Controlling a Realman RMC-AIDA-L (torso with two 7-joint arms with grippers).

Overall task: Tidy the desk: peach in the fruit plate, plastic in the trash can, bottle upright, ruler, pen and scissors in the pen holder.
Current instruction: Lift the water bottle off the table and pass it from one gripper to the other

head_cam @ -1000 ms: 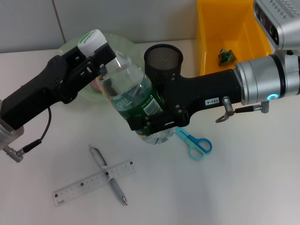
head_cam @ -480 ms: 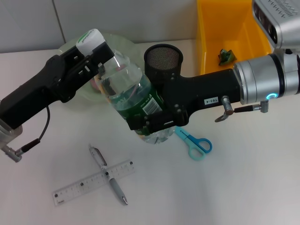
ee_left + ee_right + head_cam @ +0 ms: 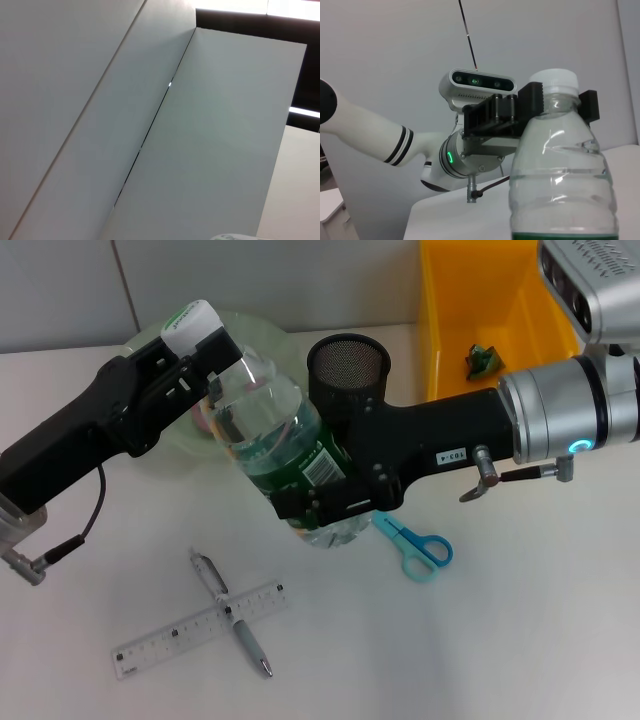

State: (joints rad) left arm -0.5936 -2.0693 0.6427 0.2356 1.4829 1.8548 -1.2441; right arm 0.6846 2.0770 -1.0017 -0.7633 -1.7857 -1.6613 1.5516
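The bottle (image 3: pixel 285 455) is held off the desk (image 3: pixel 500 640) near the middle of the surface, tilted: its long axis runs from the white cap (image 3: pixel 193 328), which points up and toward the far left corner, down to its base, which points toward the near right. The left gripper (image 3: pixel 205 365) is clamped on the neck just under the cap, and the right gripper (image 3: pixel 335 502) is around the lower body at the green label.

Just behind the bottle's body stands the black mesh pen holder (image 3: pixel 347 370), upright near the far edge. The pale green fruit plate (image 3: pixel 150 340) sits behind the left gripper, mostly hidden by it. The yellow trash can (image 3: pixel 450 330) is at the far right corner with a small green scrap (image 3: pixel 481 360) inside. Blue scissors (image 3: pixel 420 546) lie on the desk just beside the bottle's base, toward the right. Toward the near left, the pen (image 3: pixel 232 614) lies across the ruler (image 3: pixel 198 629).

The right wrist view shows what the head view cannot: the cap (image 3: pixel 553 80) gripped on both sides by the left gripper's black fingers (image 3: pixel 587 107). The left wrist view shows mostly grey wall panels.
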